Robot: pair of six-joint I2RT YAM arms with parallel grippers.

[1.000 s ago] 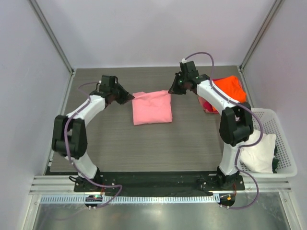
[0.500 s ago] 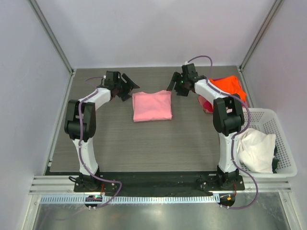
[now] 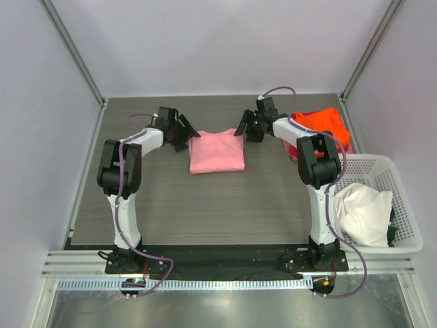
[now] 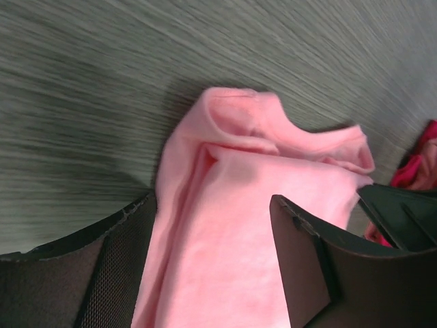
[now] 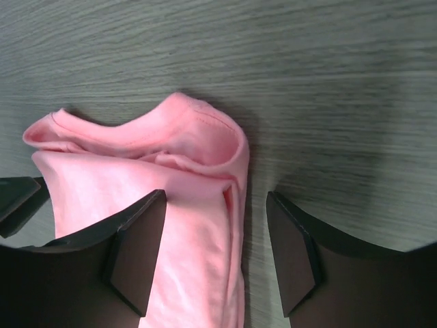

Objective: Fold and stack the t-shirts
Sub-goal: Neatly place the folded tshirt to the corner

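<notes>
A light pink t-shirt (image 3: 216, 152) lies folded in a neat rectangle on the table, also seen close up in the left wrist view (image 4: 259, 198) and the right wrist view (image 5: 130, 184). My left gripper (image 3: 186, 134) (image 4: 213, 225) stands open over the shirt's far left corner. At the far right corner my right gripper (image 3: 244, 130) (image 5: 215, 212) is open too, straddling the shirt's edge. An orange t-shirt (image 3: 322, 124) is heaped at the back right on a magenta-red one (image 3: 293, 152) (image 4: 416, 167). A cream-white t-shirt (image 3: 362, 213) lies in the basket.
A white lattice basket (image 3: 403, 188) stands at the table's right edge. Grey walls and metal posts close in the back and sides. Bare wood-grain tabletop (image 3: 205, 205) lies in front of the pink shirt.
Both grippers were shut at the pink shirt's far corners a second ago and have opened, letting go. The shirt has settled flat, and both arms have drawn in over its corners.
</notes>
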